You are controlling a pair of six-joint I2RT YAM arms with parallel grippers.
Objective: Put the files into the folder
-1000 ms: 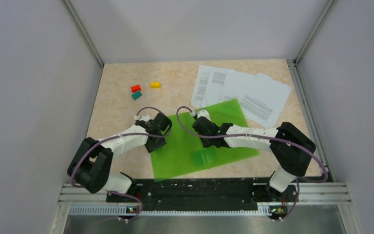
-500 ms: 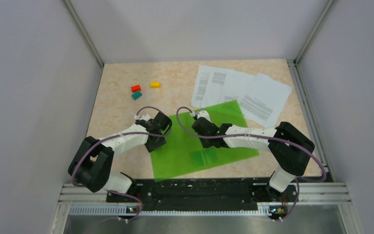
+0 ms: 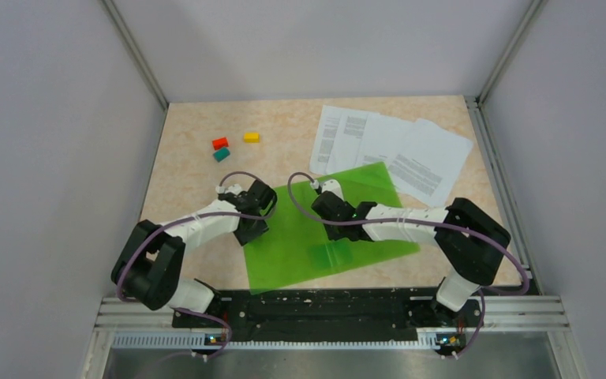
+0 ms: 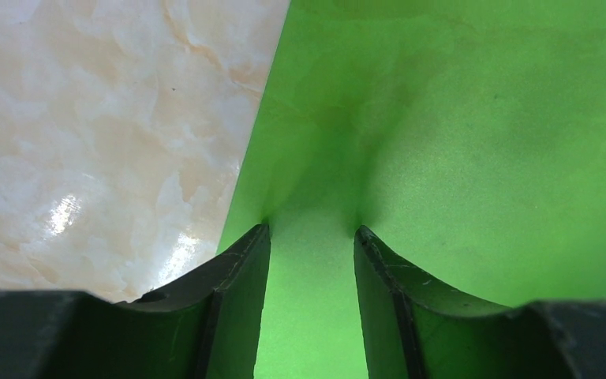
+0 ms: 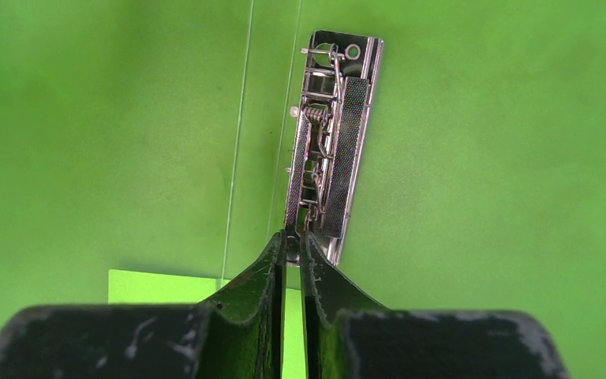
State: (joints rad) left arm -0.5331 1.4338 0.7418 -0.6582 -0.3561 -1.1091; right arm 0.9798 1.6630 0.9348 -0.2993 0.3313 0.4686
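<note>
Two tools work on the green folder [image 3: 284, 257], which lies open and flat on the bench [image 3: 193, 178], toward the near side. Left tool [image 4: 312, 229] is spread, fingertips pressing the folder just inside its left edge. Right tool [image 5: 293, 235] is pressed nearly together, thin slit only, tips at the near end of the metal clip [image 5: 327, 134]; cannot tell if it pinches it. Files [image 3: 410, 150] are fanned far right, overlapping the folder's far edge.

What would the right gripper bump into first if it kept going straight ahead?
The metal clip inside the green folder. The right gripper has its tips at the clip's near end, seemingly touching it, though depth is hard to judge.
</note>
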